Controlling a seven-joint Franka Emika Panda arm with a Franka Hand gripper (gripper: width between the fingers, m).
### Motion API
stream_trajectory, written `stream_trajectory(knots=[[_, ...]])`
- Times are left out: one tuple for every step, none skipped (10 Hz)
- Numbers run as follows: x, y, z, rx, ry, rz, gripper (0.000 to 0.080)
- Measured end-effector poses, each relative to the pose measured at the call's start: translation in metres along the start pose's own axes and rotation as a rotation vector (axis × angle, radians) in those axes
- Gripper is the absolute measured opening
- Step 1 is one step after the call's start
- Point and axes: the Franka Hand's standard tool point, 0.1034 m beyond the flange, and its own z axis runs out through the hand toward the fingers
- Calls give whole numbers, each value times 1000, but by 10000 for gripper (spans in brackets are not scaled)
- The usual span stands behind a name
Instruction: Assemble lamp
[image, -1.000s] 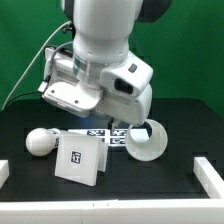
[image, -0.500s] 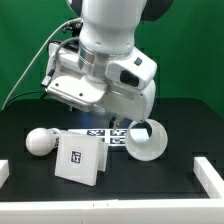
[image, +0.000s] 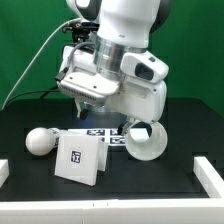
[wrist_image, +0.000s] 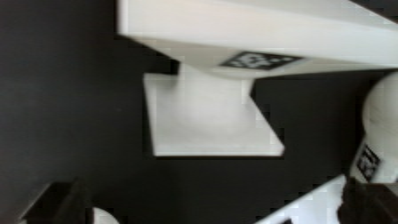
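The three white lamp parts lie on the black table. The round bulb (image: 38, 141) is at the exterior view's left. The flat square base (image: 80, 160) with its tag is in the middle front. The hollow shade (image: 148, 141) lies on its side at the right. My gripper (wrist_image: 214, 215) hangs low over the table. Its dark fingertips (wrist_image: 54, 202) show far apart at the wrist view's edges with nothing between them, so it is open and empty. In the wrist view the bulb's tagged neck (wrist_image: 377, 125) shows at one edge. In the exterior view the fingers show below the hand.
The marker board (image: 108, 136) lies behind the base, between bulb and shade. White brackets stand at the table's left (image: 4, 170) and right (image: 210, 172) front corners. The white lamp base (wrist_image: 210, 110), with one tag, fills the middle of the wrist view.
The arm has swung toward the exterior view's right. The bulb, base and shade have not moved.
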Motion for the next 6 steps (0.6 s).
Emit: stream_trajectory(knots=[[2,3,0,-11,-49,-4,698],[4,6,0,-22,-85,-3,698],[5,14,0,-44,-149,14,698],[7,17,1,-27,-190,47,698],[7,19,0,-23,-229,66,698],[8,19,1,-11,-225,78,698]])
